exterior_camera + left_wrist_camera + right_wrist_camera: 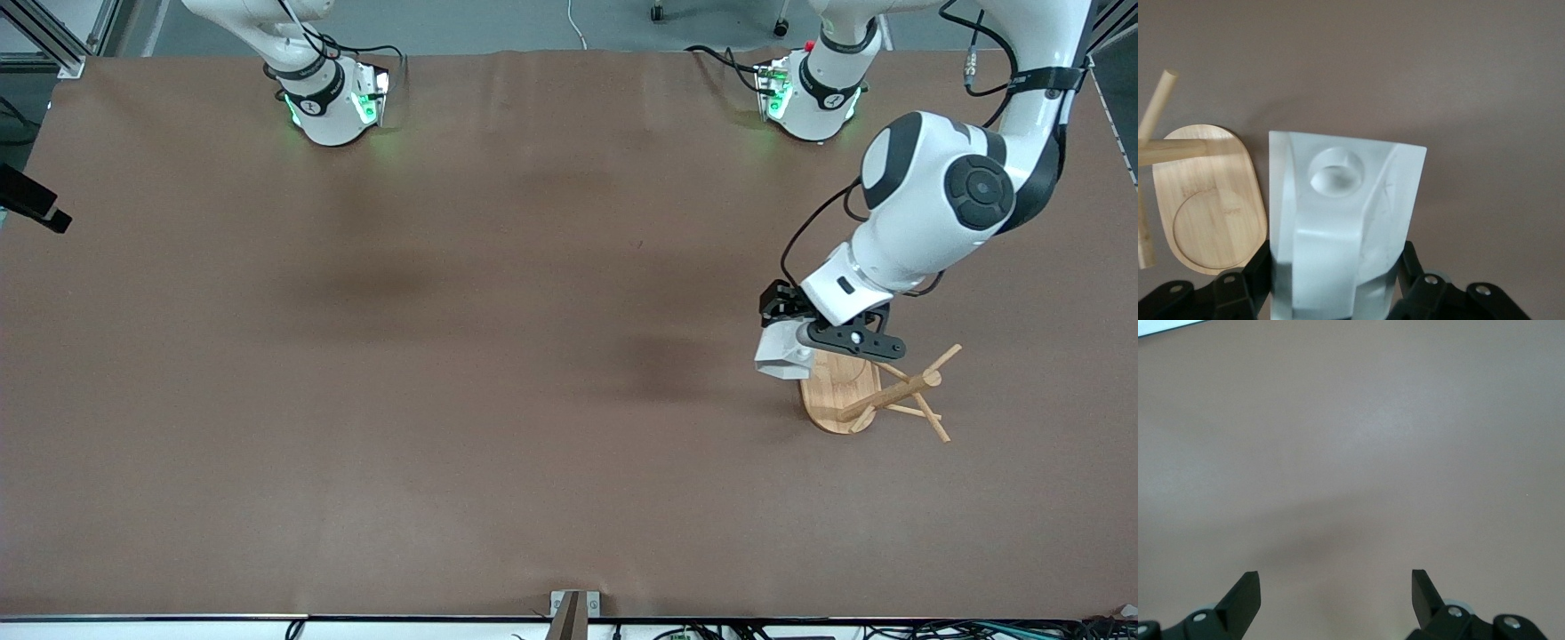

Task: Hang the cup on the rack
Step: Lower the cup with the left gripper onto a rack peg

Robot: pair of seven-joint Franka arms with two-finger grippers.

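The left end effector (1338, 280) pinches the cup (782, 354) in the air just beside the rack (876, 396), while the right end effector (1336, 597) waits spread over bare desk (444, 356).

Only the rack (876, 391) blocks passage; the table (444, 356) around is open.

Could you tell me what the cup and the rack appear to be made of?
The cup, held in the left claw, looks like matte white plastic, possibly printed: flat facets, dull sheen, fine scratches. The rack looks like light bamboo or wood with a smooth, unpainted finish: pale grain lines show on its oval base.
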